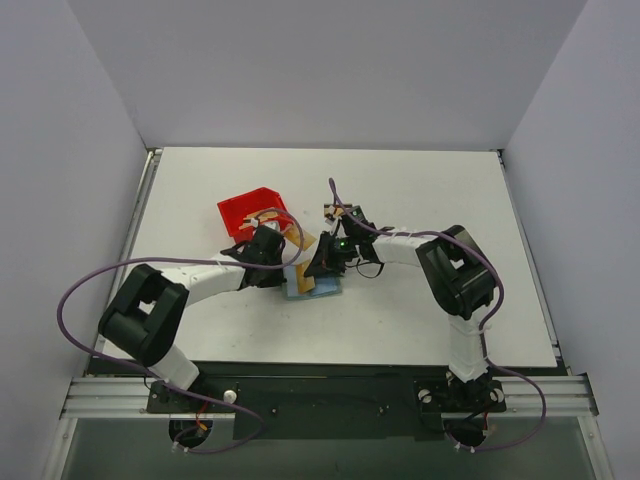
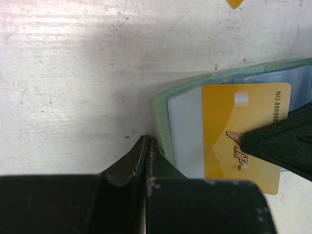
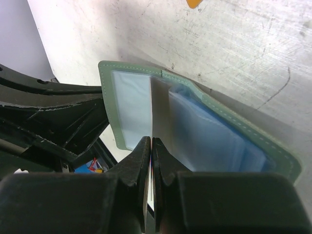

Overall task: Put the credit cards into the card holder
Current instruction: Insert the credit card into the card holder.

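Clamped on a gold credit card (image 2: 234, 126) held edge-on, the right gripper (image 3: 150, 144) aims it at a blue pocket (image 3: 209, 139) of the open card holder (image 2: 160, 112), whose edge the closed left gripper (image 2: 146, 142) apparently steadies.

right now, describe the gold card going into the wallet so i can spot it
On the white table lies an open grey-green wallet with light blue pockets. Over its pockets is a gold-yellow plastic card, the only one pinched by the right gripper; the other cards lie off the wallet.
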### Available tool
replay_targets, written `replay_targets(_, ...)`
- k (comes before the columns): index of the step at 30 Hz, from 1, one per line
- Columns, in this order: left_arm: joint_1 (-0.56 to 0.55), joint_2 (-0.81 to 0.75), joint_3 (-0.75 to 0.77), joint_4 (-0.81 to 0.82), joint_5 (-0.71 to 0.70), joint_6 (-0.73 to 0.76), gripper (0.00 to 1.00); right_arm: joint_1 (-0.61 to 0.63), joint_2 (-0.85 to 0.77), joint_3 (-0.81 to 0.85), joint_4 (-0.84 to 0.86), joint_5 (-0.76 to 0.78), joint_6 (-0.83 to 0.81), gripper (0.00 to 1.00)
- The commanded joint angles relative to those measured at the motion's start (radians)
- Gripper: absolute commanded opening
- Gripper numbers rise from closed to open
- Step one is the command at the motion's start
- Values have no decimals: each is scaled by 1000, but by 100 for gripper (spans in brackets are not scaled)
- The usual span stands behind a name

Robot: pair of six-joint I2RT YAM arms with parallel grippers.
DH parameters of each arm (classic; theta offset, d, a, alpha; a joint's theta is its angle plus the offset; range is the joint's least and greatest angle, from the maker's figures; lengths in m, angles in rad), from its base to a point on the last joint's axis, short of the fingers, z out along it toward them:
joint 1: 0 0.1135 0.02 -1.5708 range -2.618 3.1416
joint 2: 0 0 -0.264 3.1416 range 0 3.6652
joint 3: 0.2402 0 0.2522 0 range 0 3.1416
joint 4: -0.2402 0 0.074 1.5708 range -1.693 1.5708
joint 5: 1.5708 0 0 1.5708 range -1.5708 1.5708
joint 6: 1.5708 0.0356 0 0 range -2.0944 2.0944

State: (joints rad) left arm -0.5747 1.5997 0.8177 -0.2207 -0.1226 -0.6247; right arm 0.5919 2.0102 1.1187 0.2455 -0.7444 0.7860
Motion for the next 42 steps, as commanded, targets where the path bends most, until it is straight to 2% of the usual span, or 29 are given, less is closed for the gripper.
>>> replay_targets(1,3,46,1,11,14,6,0,14,10,38,-5,17,-4,0)
replay_targets(13,-47,141,61,9,9,25,0,16,-31,18,-100,91,-73,0)
replay_targets(21,-25,25,55,-140,-185,-52,0,14,-19,3,-107,103,-79,0)
replay_targets(26,-25,-56,75,-190,-255,-58,0,13,-27,1,-120,115,-87,0)
replay_targets(28,-25,-76,80,-157,-238,-35,0,13,-30,3,-124,117,-90,0)
replay_targets(34,-33,-141,3,104,10,71,0,13,-33,1,-130,112,-97,0)
replay_targets(42,-54,-64,-14,205,173,102,0,9,-33,9,-133,99,-106,0)
